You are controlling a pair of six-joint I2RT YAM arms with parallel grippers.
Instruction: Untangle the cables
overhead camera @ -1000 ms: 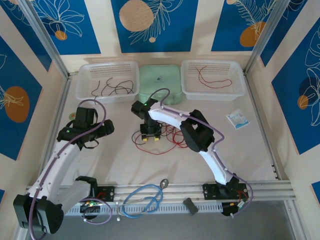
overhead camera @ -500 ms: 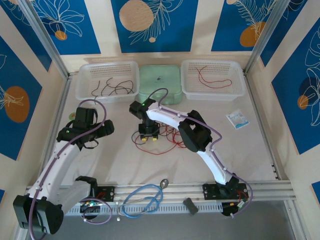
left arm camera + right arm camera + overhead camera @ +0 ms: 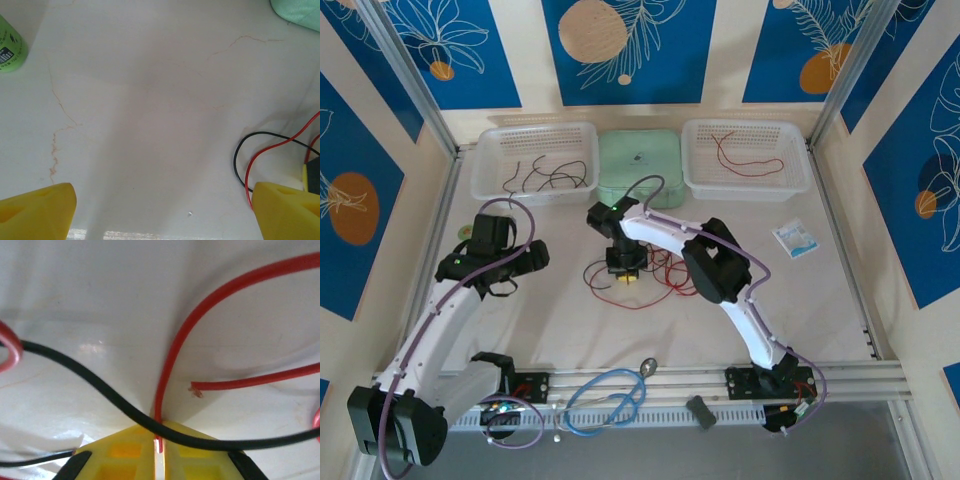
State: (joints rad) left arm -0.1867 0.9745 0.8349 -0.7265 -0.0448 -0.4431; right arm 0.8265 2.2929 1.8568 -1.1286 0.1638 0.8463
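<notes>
A tangle of thin red and black cables lies on the white table just right of centre. My right gripper is down at the tangle's left side. In the right wrist view its yellow fingers are shut on a red cable, and a black cable crosses over the fingertips. A loose red cable end lies just beyond. My left gripper hangs open to the left of the tangle, its fingers wide apart over bare table. A black loop and a red strand lie by its right finger.
At the back, a left basket holds black cables. A right basket holds a red cable. A mint-green box stands between them. A white packet lies at right, a light-blue cable by the front rail.
The right gripper's fingers have closed on the red cable and shifted slightly right. The left arm has not moved.
</notes>
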